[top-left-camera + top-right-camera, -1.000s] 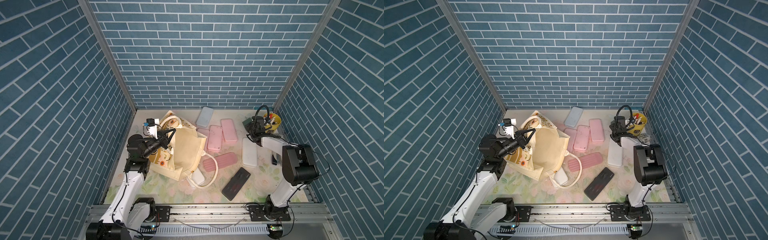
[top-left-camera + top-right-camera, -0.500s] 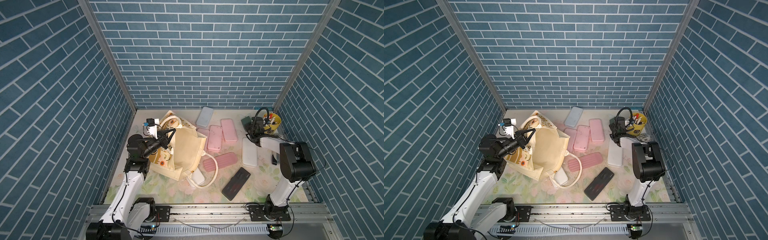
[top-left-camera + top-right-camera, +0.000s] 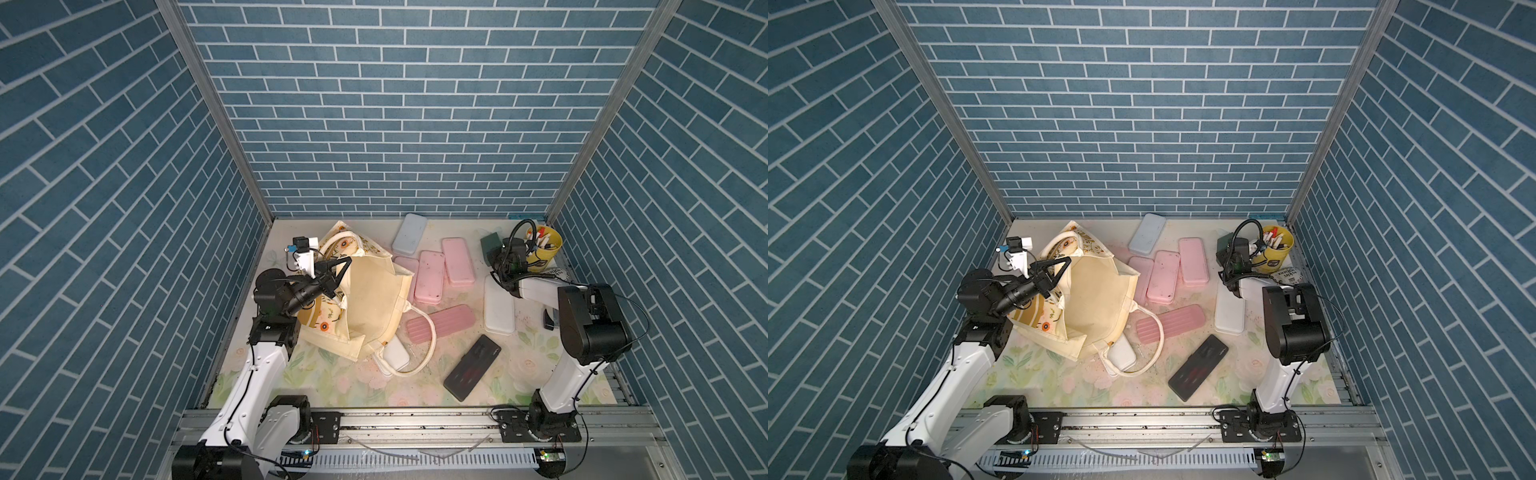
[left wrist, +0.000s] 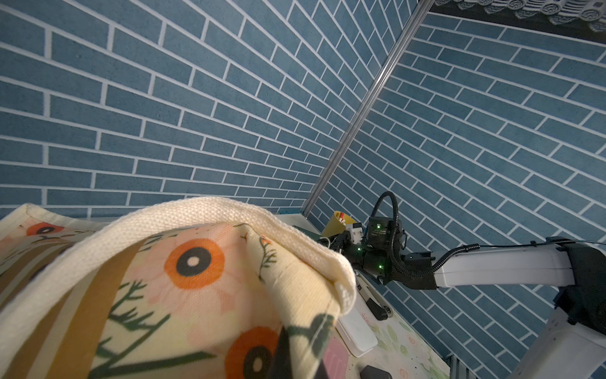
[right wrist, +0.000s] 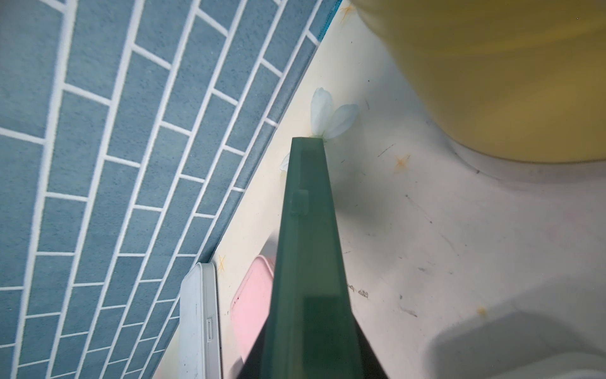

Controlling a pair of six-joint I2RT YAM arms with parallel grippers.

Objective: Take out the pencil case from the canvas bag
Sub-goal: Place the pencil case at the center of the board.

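Case: dark green plastic pencil case (image 5: 308,246), outside the bag, clamped in the right end effector (image 3: 496,259), long axis running straight ahead of it, beside the yellow pen pot (image 3: 546,245).
Bag: cream floral canvas bag (image 3: 374,299), well apart, rim pinched by the left end effector (image 3: 338,268).

Table (image 3: 332,374) layout as I read it from here: canvas bag (image 3: 374,303) on the left, beside the left arm. One case (image 3: 397,355) lies inside its front handle loop. Case cluster (image 3: 430,276) sits right of the bag, toward the back wall. Pen pot (image 3: 546,249) is in the back-right corner, with the pencil case (image 3: 490,245) just left of it, in the right gripper (image 3: 496,259).
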